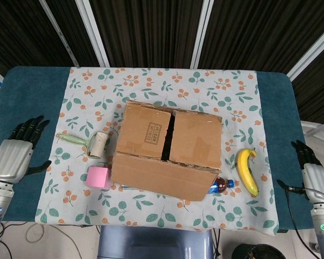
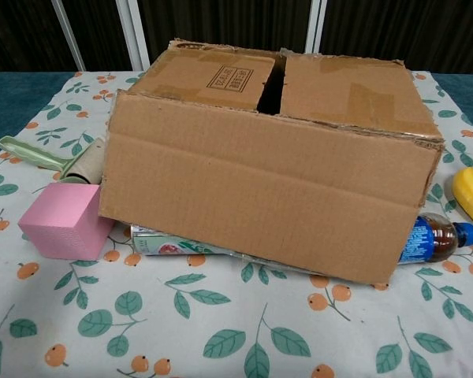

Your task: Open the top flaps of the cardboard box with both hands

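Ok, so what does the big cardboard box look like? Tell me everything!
The cardboard box is plain brown corrugated card with worn, frayed edges. It sits mid-table on the leaf-print tablecloth. Its long front flap is folded out and hangs down the front, leaning over a can and a cola bottle. Two inner flaps are still closed on top, with a dark gap between them; the left one bears a small printed stamp. A pink block sits at the flap's left corner. Neither hand touches it.

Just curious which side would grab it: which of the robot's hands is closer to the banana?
The right hand. It sits just off the table edge beside the banana; the left hand is across the table, beyond the cardboard box.
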Controlling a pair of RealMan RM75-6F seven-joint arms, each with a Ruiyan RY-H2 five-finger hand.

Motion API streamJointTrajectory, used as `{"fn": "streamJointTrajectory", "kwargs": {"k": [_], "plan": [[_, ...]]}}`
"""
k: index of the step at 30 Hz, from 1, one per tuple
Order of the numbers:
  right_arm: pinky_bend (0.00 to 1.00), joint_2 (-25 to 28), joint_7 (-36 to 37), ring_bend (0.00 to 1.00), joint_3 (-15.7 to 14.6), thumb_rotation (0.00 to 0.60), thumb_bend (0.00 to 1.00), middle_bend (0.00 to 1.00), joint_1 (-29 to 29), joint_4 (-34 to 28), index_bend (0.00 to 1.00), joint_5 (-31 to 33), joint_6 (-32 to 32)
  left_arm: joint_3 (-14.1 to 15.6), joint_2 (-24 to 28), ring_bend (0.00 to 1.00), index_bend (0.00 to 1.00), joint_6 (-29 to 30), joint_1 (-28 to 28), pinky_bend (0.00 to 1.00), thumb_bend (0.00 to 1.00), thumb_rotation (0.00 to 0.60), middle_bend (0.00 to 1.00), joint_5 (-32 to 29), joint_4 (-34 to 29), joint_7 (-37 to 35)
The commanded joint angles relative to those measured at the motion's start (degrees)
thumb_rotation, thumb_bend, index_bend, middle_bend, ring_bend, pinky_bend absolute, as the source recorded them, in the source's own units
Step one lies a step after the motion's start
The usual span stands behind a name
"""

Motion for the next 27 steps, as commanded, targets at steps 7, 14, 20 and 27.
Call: {"fn": "streamJointTrajectory", "kwargs": {"k": [7, 14, 20, 27], "plan": [[0.21, 10.64, -6.07, 0.00, 8.70, 0.600, 0.40, 0.00, 15.60, -5.35, 0.00, -3.61, -13.27, 4.00, -3.79, 0.01, 0.00, 6.62, 2.96, 0.11, 0.15, 0.600, 0.00, 4.75, 4.63, -1.79], [0.21, 10.88, -9.65, 0.08, 10.72, 0.600, 0.58, 0.12, 23.59, -6.48, 0.08, -3.72, -20.59, 4.21, -2.66, 0.01, 0.00, 7.58, 2.92, 0.11, 0.16, 0.600, 0.00, 5.12, 4.00, -4.09], [0.23, 8.40, -12.94, 0.15, 10.91, 0.600, 0.90, 0.20, 30.48, -6.27, 0.20, -3.16, -27.35, 4.36, -1.75, 0.01, 0.00, 7.85, 2.80, 0.11, 0.16, 0.600, 0.00, 4.78, 3.95, -5.58], [0.23, 3.22, -16.98, 0.17, 10.03, 0.600, 1.00, 0.24, 37.82, -4.11, 0.30, 0.07, -34.35, 4.25, -0.88, 0.01, 0.00, 7.96, 2.51, 0.11, 0.16, 0.600, 0.00, 4.09, 3.80, -7.72]]}}
